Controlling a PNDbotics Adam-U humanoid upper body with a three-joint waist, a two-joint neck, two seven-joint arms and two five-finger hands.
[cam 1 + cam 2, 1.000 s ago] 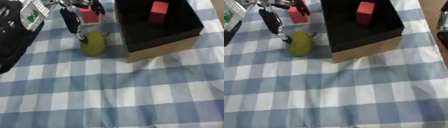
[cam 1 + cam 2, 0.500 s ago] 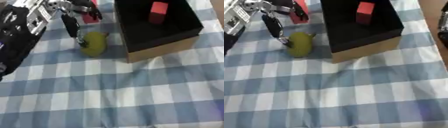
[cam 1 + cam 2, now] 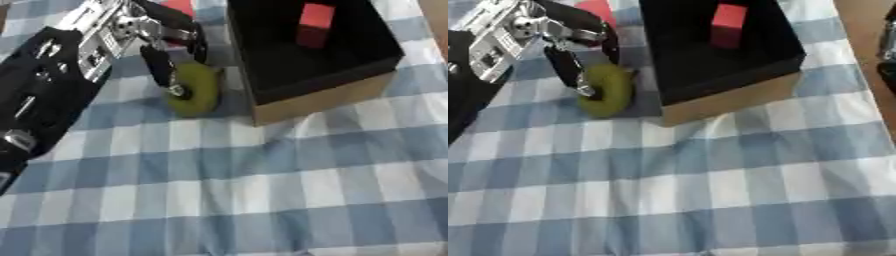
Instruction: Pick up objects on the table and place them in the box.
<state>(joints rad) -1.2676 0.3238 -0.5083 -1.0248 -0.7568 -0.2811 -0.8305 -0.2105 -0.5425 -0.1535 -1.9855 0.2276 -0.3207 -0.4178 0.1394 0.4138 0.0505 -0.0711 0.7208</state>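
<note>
Step in hand: grasp. Left hand (image 3: 162, 47), fingers curling about green fruit (image 3: 197, 89) on checked surface (image 3: 262, 190), just beside box (image 3: 306, 95). Next: close, lift, carry over box rim

yellow-green fruit (image 3: 197, 89) beside open box (image 3: 337, 95); red block (image 3: 315, 16) inside

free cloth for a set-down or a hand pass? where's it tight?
Free: the checked tablecloth across the whole near half, below the box and the yellow-green fruit. Crowded: the far left, where the left hand reaches over the fruit, a red object just behind, the box wall close beside.
</note>
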